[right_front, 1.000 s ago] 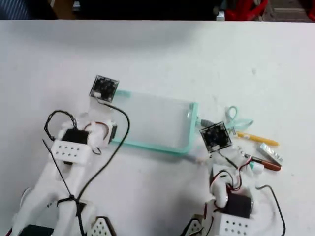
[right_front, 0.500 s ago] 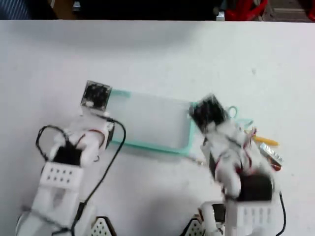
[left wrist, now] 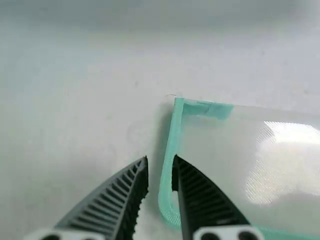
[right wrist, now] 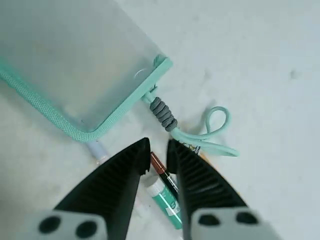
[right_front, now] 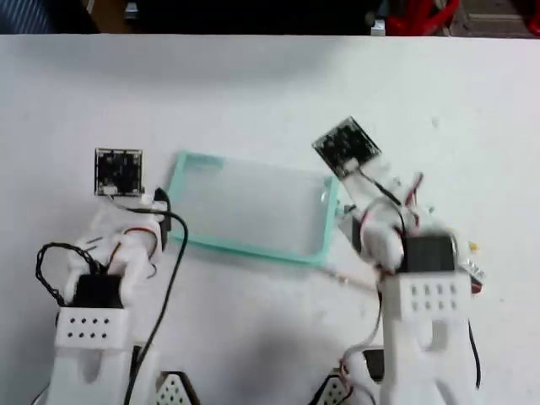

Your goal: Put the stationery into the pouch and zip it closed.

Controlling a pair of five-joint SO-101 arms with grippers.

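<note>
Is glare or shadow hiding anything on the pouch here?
Left wrist view: a bright glare patch on the clear face of the pouch, off its teal edge. Right wrist view: pouch evenly lit, one small glint near its corner. High view: soft shadow on the table along its far edge.

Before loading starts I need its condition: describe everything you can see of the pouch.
The pouch is a flat, frosted see-through rectangle edged in mint-green fabric trim, lying on the white table between the arms, apparently empty. A grey beaded pull with a green cord loop trails from one corner. The fingers of the left gripper straddle the opposite short edge.
</note>
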